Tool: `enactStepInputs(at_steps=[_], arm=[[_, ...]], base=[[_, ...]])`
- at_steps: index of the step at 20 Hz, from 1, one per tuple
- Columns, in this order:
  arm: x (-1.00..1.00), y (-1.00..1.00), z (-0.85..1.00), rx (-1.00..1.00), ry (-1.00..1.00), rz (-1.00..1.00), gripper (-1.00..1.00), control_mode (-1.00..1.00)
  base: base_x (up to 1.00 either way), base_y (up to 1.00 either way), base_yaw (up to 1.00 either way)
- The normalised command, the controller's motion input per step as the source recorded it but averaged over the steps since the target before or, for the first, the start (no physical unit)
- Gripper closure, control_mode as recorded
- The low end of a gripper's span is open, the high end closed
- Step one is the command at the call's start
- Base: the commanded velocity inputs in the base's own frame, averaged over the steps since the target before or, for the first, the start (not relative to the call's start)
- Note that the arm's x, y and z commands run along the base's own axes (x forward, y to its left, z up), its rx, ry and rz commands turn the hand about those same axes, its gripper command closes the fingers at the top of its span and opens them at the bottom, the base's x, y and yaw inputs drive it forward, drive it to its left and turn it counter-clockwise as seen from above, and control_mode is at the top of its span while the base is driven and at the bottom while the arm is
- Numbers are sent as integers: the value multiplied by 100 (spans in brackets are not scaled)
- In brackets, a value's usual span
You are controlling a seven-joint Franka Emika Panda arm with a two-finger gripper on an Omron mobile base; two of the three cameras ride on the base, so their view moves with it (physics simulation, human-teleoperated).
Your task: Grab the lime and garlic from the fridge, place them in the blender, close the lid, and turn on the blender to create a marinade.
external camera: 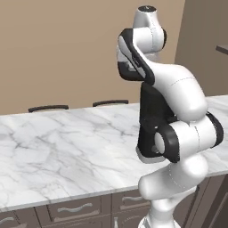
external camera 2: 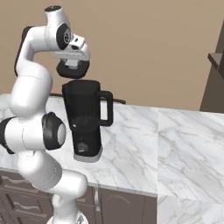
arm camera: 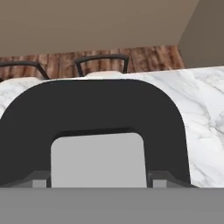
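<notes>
The black blender point(external camera 2: 85, 118) stands on the marble counter point(external camera 2: 175, 144), its handle towards the right. In the left base view the blender point(external camera: 149, 120) is partly behind my arm. My gripper point(external camera 2: 73, 65) hangs just above the open top of the jug, shut on the black lid point(external camera 2: 72, 70), which is held about level. In the hand view the lid point(arm camera: 96, 109) lies right under the gripper point(arm camera: 99, 181), its light grey cap point(arm camera: 98, 159) between the fingertips. The jug is opaque, so its contents are hidden. Lime, garlic and fridge are out of view.
Two dark chair backs point(external camera: 49, 107) point(external camera: 110, 103) stand behind the counter's far edge. Drawers with handles point(external camera: 73, 208) run below its front edge. A dark tall cabinet with a shelf point(external camera 2: 216, 59) stands at the right. The counter point(external camera: 67, 147) stretches left of the blender.
</notes>
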Motion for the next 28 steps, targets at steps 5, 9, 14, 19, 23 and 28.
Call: enactStepInputs(at_steps=[5,9,14,19,23,28], arm=[[2,0,44,-2,-8,0,100,-100],[-68,-12,69,0,-2,0,100,-100],[-68,-65,-23,1,12,2,100,-100],[-12,-50,-33,-10,2,1,100,-100],[-4,-12,-38,-14,6,0,100,-100],[26,0,-35,-1,19,0,100,-100]], base=[[0,0,0],[0,0,0],[0,0,0],[0,0,0],[0,0,0],[0,0,0]])
